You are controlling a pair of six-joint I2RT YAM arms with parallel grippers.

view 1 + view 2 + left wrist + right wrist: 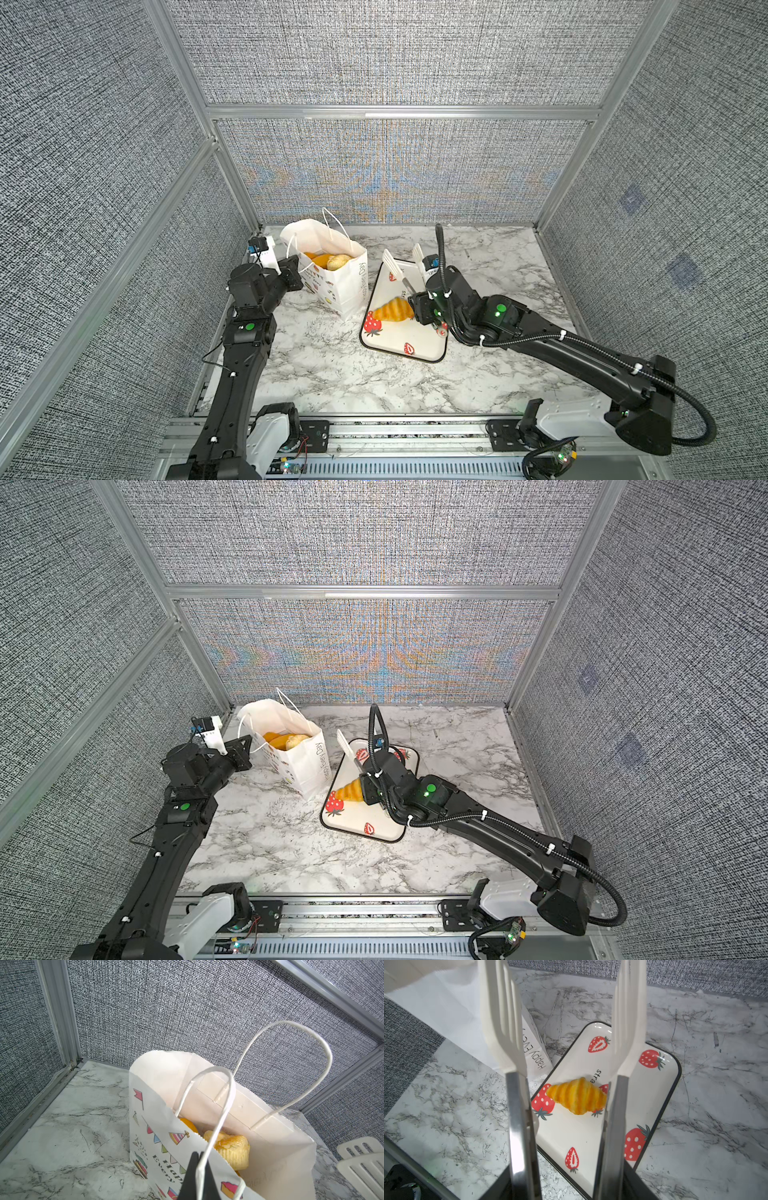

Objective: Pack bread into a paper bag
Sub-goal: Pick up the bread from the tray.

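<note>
The white paper bag (343, 286) (305, 766) (164, 1142) stands open at the back left of the table. Bread (328, 261) (286, 740) (232, 1149) lies inside it, golden and ridged. My left gripper (298, 269) (199, 1160) is shut on the bag's near cord handle (220, 1118) at the rim. One striped croissant (392, 309) (348, 791) (577, 1096) lies on the strawberry tray (399, 343) (571, 1134). My right gripper (420, 306) (566, 1184), part open, holds metal tongs (391, 264) (501, 1022) with white slotted ends. The tongs stand spread above the croissant without touching it.
The tray (357, 823) lies just right of the bag, its corner close to the bag's base. Grey fabric walls with aluminium posts (232, 174) close in the marble table (332, 374) on three sides. The bag's far handle (291, 1028) stands upright.
</note>
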